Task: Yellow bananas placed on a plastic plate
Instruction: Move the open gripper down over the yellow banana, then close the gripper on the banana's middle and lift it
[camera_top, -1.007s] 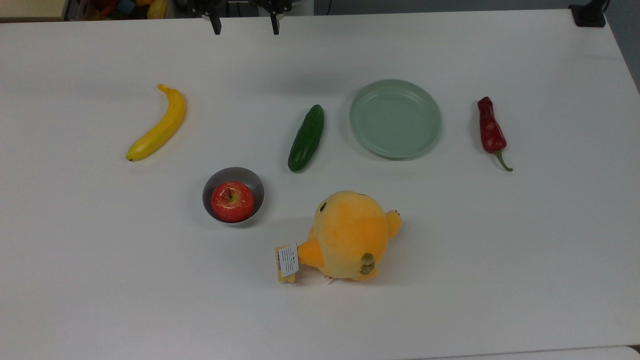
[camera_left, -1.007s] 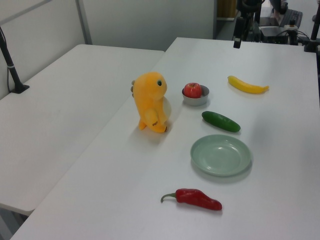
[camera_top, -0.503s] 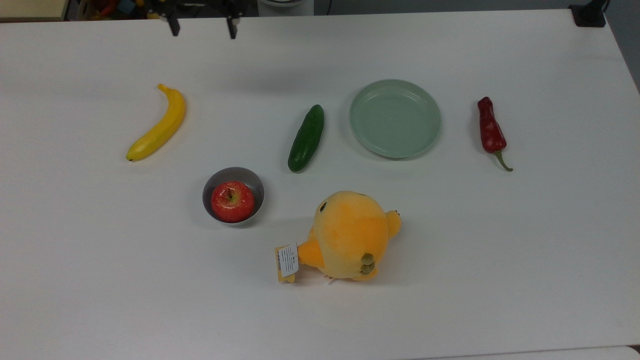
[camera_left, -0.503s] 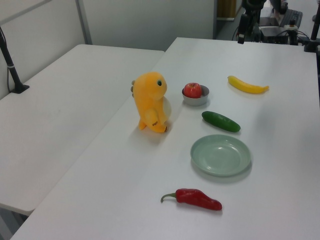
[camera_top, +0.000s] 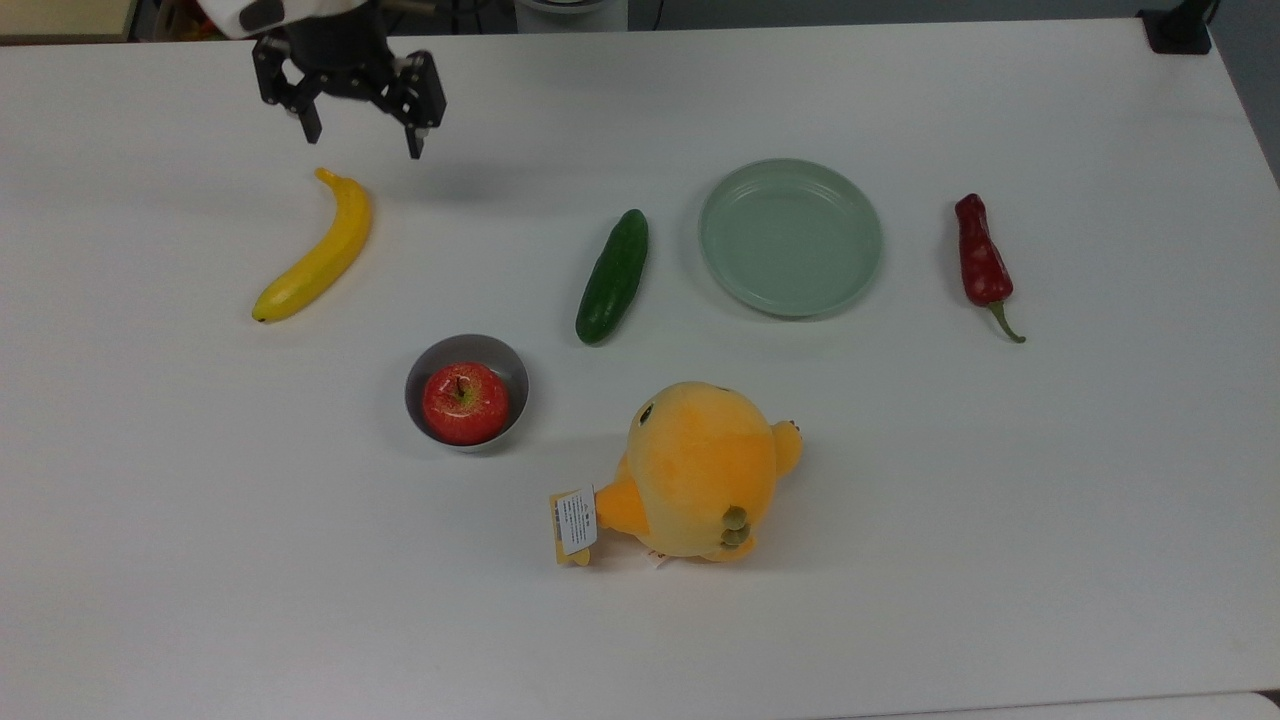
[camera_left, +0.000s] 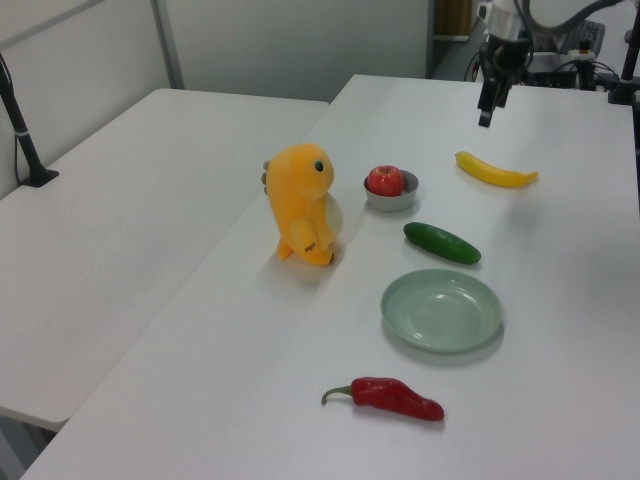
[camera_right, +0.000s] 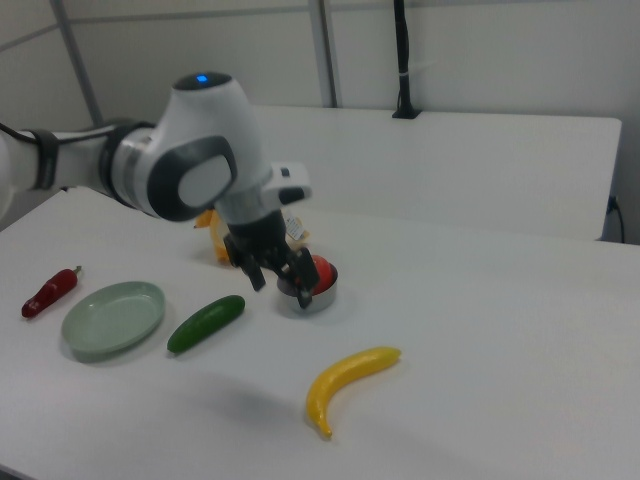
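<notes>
Top view: the gripper (camera_top: 361, 134) hangs with its jaws spread wide and empty, just past the stem end of the yellow banana (camera_top: 318, 252), which lies on the table with its long axis running diagonally away toward the top view's lower left, well apart from the mint-green plate (camera_top: 790, 237).

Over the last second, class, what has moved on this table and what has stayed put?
The black two-finger gripper has travelled toward the top view's left and come down, and now hangs open just beyond the stem end of the long yellow banana. It holds nothing. The banana, the pale mint-green plastic plate and everything else lie as before.
</notes>
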